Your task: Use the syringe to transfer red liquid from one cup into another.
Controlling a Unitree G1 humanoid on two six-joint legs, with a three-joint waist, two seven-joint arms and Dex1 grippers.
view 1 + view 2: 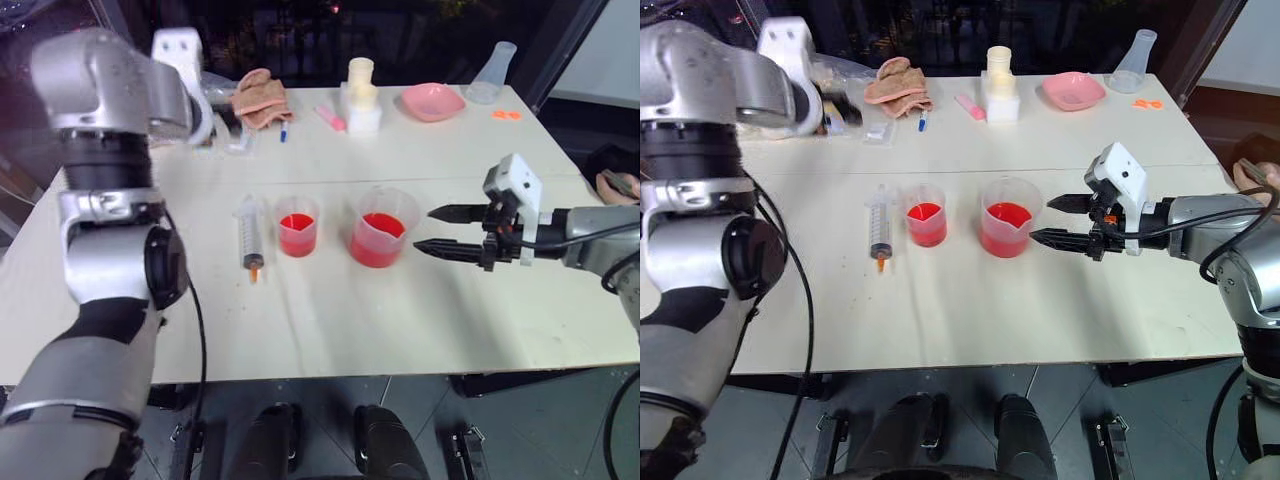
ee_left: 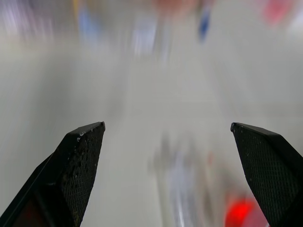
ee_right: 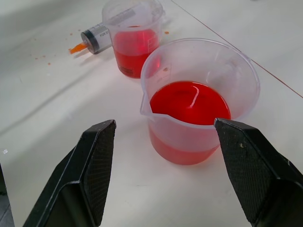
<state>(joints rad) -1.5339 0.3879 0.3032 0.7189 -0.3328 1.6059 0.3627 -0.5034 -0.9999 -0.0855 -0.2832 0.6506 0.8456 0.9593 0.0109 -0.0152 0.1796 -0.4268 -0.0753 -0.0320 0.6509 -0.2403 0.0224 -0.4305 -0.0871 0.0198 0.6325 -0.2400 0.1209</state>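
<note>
Syringe [image 1: 250, 236] lies beside cups, clutter behind; both end effectors gape empty.

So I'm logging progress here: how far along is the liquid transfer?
Barely started. The syringe lies untouched on the table beside the smaller cup. The right gripper is open beside the larger cup; the left gripper is open, holding nothing. Picking up, drawing and dispensing all remain.

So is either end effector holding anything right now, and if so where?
Nothing is held. The right end effector is open beside the large cup, not touching it. The left end effector is open above the table; the syringe lies untouched.
</note>
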